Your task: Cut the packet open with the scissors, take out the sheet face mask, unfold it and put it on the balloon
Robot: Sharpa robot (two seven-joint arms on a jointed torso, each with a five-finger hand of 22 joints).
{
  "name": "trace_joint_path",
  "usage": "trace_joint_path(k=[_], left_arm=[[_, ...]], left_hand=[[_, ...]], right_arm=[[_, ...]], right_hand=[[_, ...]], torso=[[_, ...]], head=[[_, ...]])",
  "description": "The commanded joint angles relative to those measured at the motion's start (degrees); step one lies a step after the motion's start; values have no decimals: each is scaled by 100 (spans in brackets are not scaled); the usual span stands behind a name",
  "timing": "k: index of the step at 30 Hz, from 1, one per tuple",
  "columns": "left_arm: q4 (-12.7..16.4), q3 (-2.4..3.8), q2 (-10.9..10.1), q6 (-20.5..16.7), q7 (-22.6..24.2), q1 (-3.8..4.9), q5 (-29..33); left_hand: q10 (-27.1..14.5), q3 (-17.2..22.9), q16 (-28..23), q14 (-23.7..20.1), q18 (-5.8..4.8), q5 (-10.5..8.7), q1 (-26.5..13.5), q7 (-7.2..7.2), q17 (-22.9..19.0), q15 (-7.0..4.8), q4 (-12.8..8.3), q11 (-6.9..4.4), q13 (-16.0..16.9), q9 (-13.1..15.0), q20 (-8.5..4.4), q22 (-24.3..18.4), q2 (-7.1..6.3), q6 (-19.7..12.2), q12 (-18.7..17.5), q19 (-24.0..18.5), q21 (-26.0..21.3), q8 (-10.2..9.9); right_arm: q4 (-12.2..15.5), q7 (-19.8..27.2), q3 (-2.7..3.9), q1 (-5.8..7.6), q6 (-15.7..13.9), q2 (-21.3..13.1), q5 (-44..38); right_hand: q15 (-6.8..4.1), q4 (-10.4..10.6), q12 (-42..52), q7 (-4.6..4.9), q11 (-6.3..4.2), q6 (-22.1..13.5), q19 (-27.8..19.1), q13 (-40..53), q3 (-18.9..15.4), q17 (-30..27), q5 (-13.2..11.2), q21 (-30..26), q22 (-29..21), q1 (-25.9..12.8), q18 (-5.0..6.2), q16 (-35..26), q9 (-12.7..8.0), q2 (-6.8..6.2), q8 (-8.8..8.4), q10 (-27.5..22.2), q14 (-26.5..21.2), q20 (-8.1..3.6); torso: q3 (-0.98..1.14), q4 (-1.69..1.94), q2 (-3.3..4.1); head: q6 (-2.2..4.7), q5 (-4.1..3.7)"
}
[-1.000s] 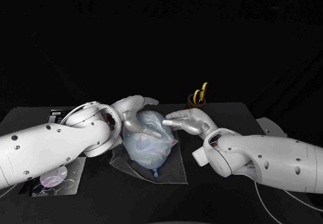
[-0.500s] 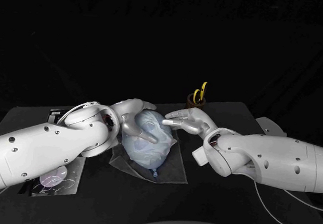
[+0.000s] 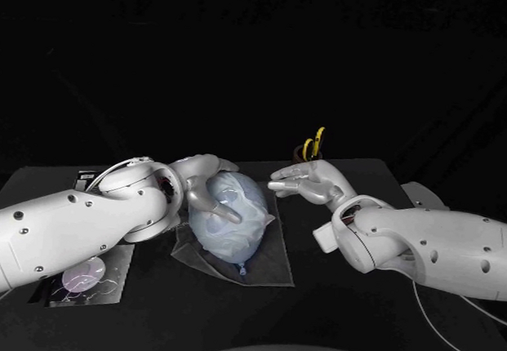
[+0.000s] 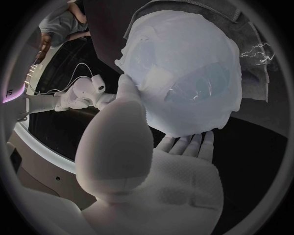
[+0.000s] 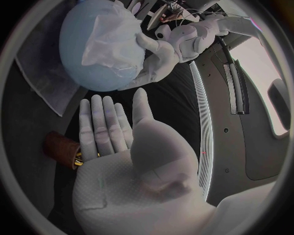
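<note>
The pale blue balloon [image 3: 231, 221] lies on a grey cloth in the middle of the table. The white sheet mask [image 4: 183, 68] is spread over the balloon [image 5: 92, 46]. My left hand [image 3: 206, 186] rests on the balloon's left side, its fingers [image 5: 153, 49] touching the mask [image 5: 116, 49] without gripping it. My right hand [image 3: 306, 182] hovers to the right of the balloon, apart from it, with flat spread fingers [image 5: 104, 127] and nothing in it. The yellow-handled scissors [image 3: 314, 146] stand in a brown holder behind the right hand.
The cut packet [image 3: 86, 281] lies flat at the table's front left, under my left arm. The brown holder [image 5: 61, 149] stands close to my right hand's fingertips. The table's right edge [image 3: 399, 195] runs just behind my right arm.
My right hand has drawn off the balloon, rightward and back toward the scissors holder. The left hand has moved a little to the left.
</note>
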Motion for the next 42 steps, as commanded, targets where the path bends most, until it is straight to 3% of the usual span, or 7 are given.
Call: trace_joint_path(k=[1, 5, 7, 8, 12, 18, 42], left_arm=[[-27, -12, 8, 100, -27, -2, -12], [-40, -16, 4, 99, -9, -4, 19], [-43, -17, 2, 95, -3, -4, 30], [-45, -18, 0, 93, 1, -4, 35], [-47, -20, -3, 90, 14, -5, 57], [-48, -21, -5, 85, 26, -5, 85], [-31, -21, -32, 81, 57, -6, 129]], left_hand=[[21, -15, 12, 46, -63, 2, 48, 743, 7, 9, 4, -1, 9, 8, -17, 0, -12, 35, -1, 7, 31, 20], [31, -16, 14, 52, -61, 3, 47, 743, 9, 8, 4, -2, 10, 11, -17, 0, -11, 46, 1, 7, 32, 25], [31, -16, 14, 52, -61, 3, 47, 743, 9, 8, 4, -2, 10, 11, -17, 0, -11, 46, 1, 7, 32, 25], [31, -16, 14, 52, -61, 3, 47, 743, 9, 8, 4, -2, 10, 11, -17, 0, -11, 46, 1, 7, 32, 25], [31, -16, 14, 52, -61, 3, 47, 743, 9, 8, 4, -2, 10, 11, -17, 0, -11, 46, 1, 7, 32, 25], [29, -14, 15, 54, -58, 4, 49, 743, 10, 7, 4, -3, 9, 11, -17, -1, -11, 42, 0, 4, 31, 26], [20, -11, 17, 57, -54, 5, 65, 743, 11, 7, 3, -3, 7, 10, -18, 0, -9, 32, -4, 7, 33, 26]], right_arm=[[47, 138, 11, 69, -90, -100, -614], [173, -278, 16, 147, 245, -251, -1414], [219, -505, 17, 161, 414, -265, -1771], [241, -629, 17, 165, 489, -263, -1973], [317, -1143, 17, 168, 651, -226, -2778], [330, -1958, 17, 159, 569, -110, -3890], [399, -3011, 15, 51, 630, 36, -3661]], right_hand=[[-171, -76, 113, -96, -135, 123, 287, 44, 61, 154, -21, 178, 73, 137, 62, 258, -6, -9, 47, 300, 463, -124], [-677, -215, 732, -395, -510, 371, 1286, 467, 101, 840, 11, 978, 497, 242, 52, 1559, -23, -50, 114, 1317, 1841, -643], [-821, -467, 2076, -472, -685, 594, 1559, 1856, -122, 2006, 55, 1945, 1238, 46, -1, 3392, -90, -28, 115, 1020, 1937, -966], [-898, -459, 3580, -560, -648, 586, 1517, 3410, 27, 3236, -10, 2316, 1555, 120, -9, 4390, -138, 18, 67, 1297, 2325, -960], [-875, -493, 6216, -546, -701, 660, 1779, 6368, 108, 5650, 31, 3372, 2493, 128, -91, 5778, -187, -2, 55, 1992, 3057, -970], [-838, -505, 7625, -520, -649, 701, 2490, 8082, 184, 7539, 14, 5259, 4296, 61, -358, 6496, -271, -14, -3, 2566, 3585, -928], [-879, -49, 8006, -607, -709, 941, 2963, 8541, -15, 7833, 5, 6139, 5179, -719, -520, 6561, -256, -14, 91, 2797, 3664, -952]], torso=[[-4, -1, -5], [-2, 5, -1], [0, 2, 0], [1, 3, 2], [-1, 11, 7], [-6, 20, 13], [-2, 6, 4]], head=[[-6, 4], [-19, -1], [-25, -7], [-28, -13], [-42, -44], [-39, -54], [-103, -53]])
